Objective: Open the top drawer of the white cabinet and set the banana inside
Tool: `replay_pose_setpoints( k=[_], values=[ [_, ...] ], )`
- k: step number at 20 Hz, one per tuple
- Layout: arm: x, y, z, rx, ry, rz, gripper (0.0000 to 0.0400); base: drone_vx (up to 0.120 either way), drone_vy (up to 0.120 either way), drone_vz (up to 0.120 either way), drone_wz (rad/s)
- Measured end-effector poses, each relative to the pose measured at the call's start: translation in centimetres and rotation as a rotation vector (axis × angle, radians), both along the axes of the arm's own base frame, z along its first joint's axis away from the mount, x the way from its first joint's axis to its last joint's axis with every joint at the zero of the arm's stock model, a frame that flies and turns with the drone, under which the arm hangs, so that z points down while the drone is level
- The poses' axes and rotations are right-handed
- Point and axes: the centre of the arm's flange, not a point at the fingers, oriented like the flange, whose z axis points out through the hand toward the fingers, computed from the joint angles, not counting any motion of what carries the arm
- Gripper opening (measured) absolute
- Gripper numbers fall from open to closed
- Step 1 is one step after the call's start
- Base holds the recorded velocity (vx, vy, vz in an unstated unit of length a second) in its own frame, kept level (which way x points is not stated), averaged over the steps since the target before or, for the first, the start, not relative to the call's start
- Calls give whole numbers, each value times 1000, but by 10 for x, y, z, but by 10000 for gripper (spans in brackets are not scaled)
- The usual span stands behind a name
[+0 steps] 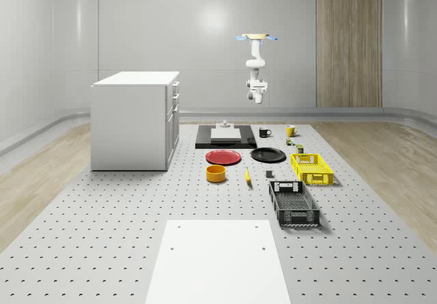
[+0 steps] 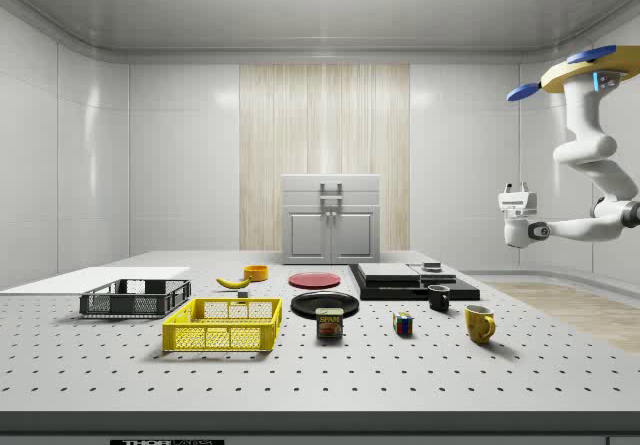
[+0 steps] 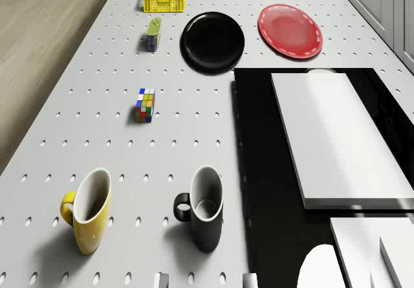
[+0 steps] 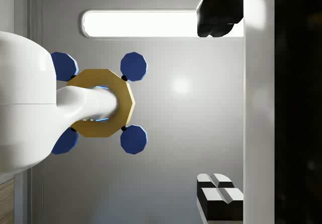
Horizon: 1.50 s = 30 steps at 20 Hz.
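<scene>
The white cabinet stands at the table's left in the whole-scene view, its drawers shut; the side view shows the top drawer's handle. The banana lies on the table between the orange bowl and the yellow basket, and shows again as the banana in the side view. The drone hovers high over the table's far end, above the mugs and the black platform. My gripper hangs in the air far from the cabinet and banana, pointing up. In the wrist view the gripper is open and empty, facing the drone.
Below the drone sit a yellow mug, a black mug, a Rubik's cube, a can, a black plate, a red plate and a black platform bearing a white block. A black crate lies nearer.
</scene>
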Motion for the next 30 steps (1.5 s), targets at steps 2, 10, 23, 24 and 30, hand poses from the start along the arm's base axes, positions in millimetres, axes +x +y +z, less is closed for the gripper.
replay_pose_setpoints(
  k=[2, 10, 23, 24, 30],
  values=[
    [-3, 0, 15, 0, -2, 0, 400, 0, 0, 0, 0],
    [-2, -19, 64, 203, -6, -3, 400, 0, -75, 0, 0],
    [1, -98, 7, 1412, -1, 4, 400, 108, -117, 71, 0],
    [2, -98, 5, 1438, -1, 4, 400, 120, -120, 120, 0],
    [2, -99, -2, 1525, 0, 5, 400, 120, -120, 120, 0]
  ],
)
